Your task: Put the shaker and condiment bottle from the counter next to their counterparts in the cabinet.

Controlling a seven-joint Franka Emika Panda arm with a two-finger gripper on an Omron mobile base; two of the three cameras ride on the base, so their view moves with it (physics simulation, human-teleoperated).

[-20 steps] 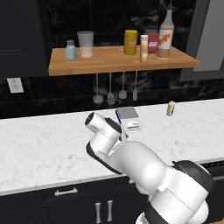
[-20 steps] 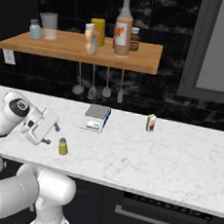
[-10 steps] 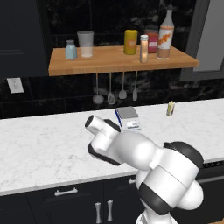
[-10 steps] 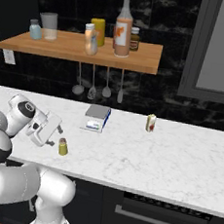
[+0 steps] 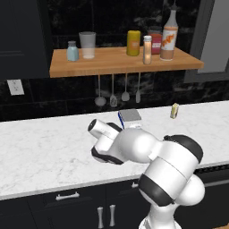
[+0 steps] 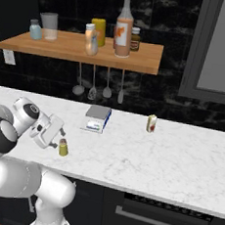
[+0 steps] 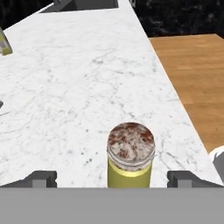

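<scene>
Hand view looks along the counter [image 7: 87, 78] with the shaker [image 7: 131, 155] standing upright directly ahead, centred between the two dark finger tips [image 7: 41, 178]. The gripper [image 7: 111, 179] is spread as wide as it goes and holds nothing; the tips flank the olive-yellow body on either side with clear gaps, so there is no contact yet. From the right base view the gripper [image 6: 52, 131] sits just left of the shaker [image 6: 63, 147], near the front edge of the marble.

The shaker looks small, rigid and light, so it should lift easily but would tip or skid on the smooth stone if only one finger meets it first. Its round, smooth body could slip in a shallow pinch; I would close on the yellow barrel below the grey cap, not on the cap itself.

Farther back on the counter lies a grey scale [image 6: 97, 118], and to its right stands the condiment bottle. Above, on the cabinet [image 6: 134, 62], the pale blue shaker [image 6: 34, 29] stands at the far left beside a clear cup [image 6: 49, 26], and another condiment bottle [image 6: 91, 39] stands near the tall orange-labelled bottle [image 6: 124, 29].
</scene>
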